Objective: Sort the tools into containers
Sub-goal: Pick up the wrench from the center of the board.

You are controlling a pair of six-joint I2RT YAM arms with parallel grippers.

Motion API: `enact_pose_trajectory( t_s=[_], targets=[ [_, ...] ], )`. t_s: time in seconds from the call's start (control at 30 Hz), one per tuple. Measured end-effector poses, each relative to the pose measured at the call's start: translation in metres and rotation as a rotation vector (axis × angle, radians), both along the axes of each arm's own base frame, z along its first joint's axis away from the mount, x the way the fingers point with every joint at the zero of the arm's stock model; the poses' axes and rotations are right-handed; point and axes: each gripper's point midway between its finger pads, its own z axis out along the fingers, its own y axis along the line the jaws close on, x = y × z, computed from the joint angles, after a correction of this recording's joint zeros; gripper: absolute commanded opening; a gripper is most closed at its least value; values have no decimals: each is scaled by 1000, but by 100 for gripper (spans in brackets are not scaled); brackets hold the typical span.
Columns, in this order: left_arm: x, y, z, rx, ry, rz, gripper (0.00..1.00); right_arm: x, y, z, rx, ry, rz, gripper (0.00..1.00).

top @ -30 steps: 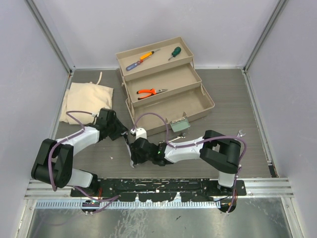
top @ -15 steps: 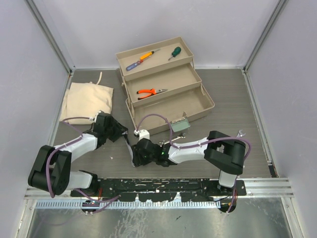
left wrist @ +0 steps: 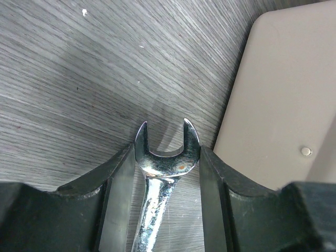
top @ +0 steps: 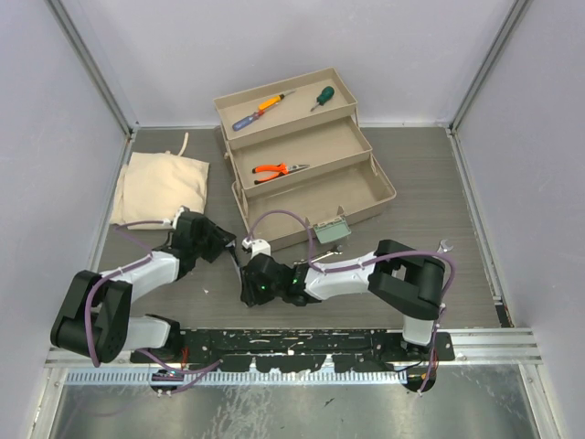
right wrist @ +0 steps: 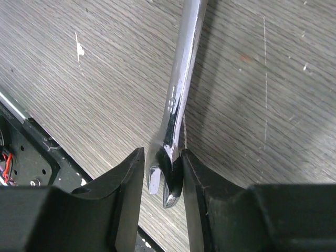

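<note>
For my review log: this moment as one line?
left hand: grips wrench head | right hand: flanks its other end, grip unclear | toolbox: open

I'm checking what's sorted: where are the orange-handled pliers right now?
Top view: the orange-handled pliers lie left of centre in the tan stepped toolbox's middle tray, one step nearer than the green-handled screwdriver.

Top external: fixed, high behind the arm bases, angled down and forward, distant, takes in the whole table (top: 439, 183) and toolbox (top: 338, 197). Left wrist: very close, aimed down at a wrench (left wrist: 164, 163) head, shares table and toolbox wall with top. Right wrist: equally close, steep onto the wrench's other end, table and black base edge.
</note>
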Motion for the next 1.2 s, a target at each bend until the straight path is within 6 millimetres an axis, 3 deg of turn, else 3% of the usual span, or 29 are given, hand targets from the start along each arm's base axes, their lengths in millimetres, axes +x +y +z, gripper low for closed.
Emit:
enact_pose_trajectory(
  t_s=[0.17, 0.3, 0.4, 0.67, 0.93, 1.2],
  targets=[
    [-1, 0, 0, -9, -17, 6, 24, 3, 8, -1, 6, -1, -1, 28],
    [-1, 1, 2, -25, -32, 21, 25, 4, 12, -2, 15, 5, -12, 10],
    [-2, 3, 5, -25, -39, 31, 35, 5, 13, -1, 20, 6, -17, 1],
    [-10, 8, 20, 0, -57, 20, 62, 7, 14, 0, 12, -7, -14, 1],
    [-2, 15, 76, 63, -157, -3, 71, 8, 11, 2, -7, -29, 10, 1],
    [0, 44, 140, 183, -276, 33, 75, -1, -21, 6, -70, -59, 74, 1]
  ],
)
